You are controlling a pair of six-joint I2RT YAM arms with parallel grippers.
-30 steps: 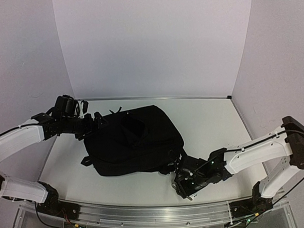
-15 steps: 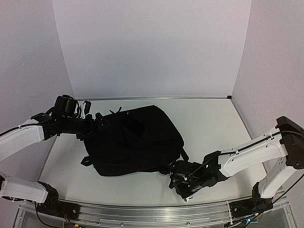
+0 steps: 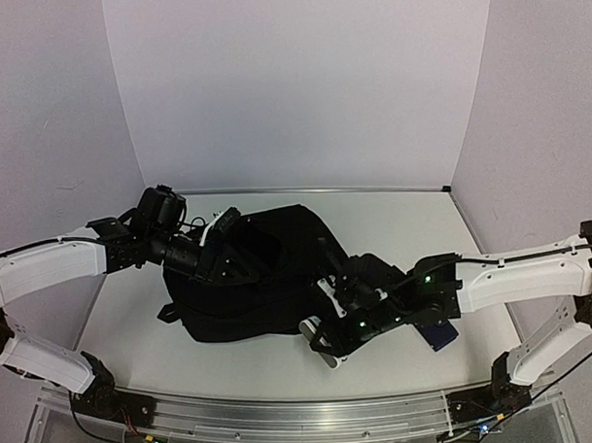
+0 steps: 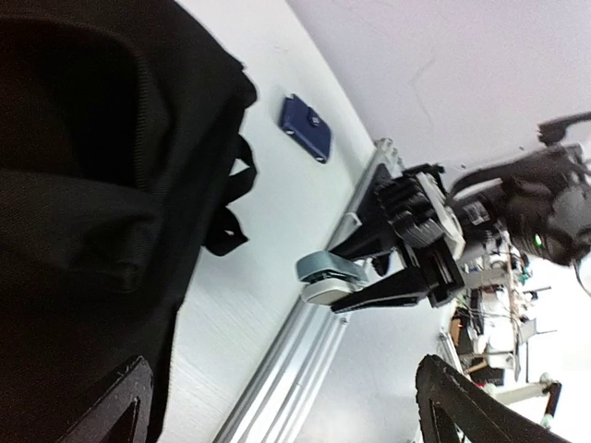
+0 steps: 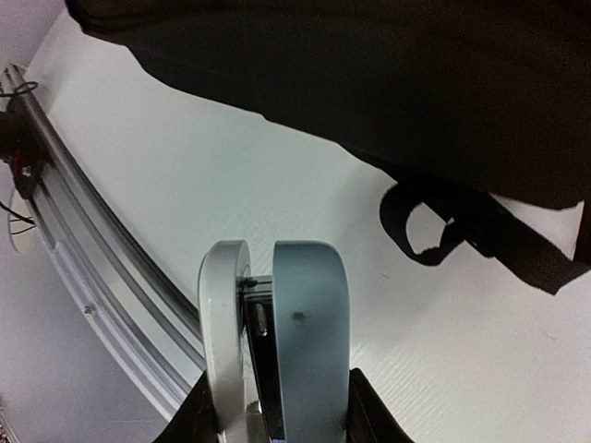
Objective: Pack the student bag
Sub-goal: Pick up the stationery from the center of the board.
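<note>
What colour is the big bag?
Black. The student bag shows best in the top view.

The left arm (image 3: 45, 271) and the right arm (image 3: 522, 277) have long links cased in smooth white shells, joined by matt black housings; a thin black cable runs along the outside of each white link; each arm ends below in a squat black base (image 3: 96, 389); a round black barrel (image 3: 159, 202) sits on the left wrist; small green lights glow on the right arm's black housings; the left gripper (image 4: 284, 362) has blunt black fingers (image 4: 115, 401) with a grainy surface; the right gripper (image 4: 343, 277) has a black ribbed body, a white plate and slim black fingers.
</note>
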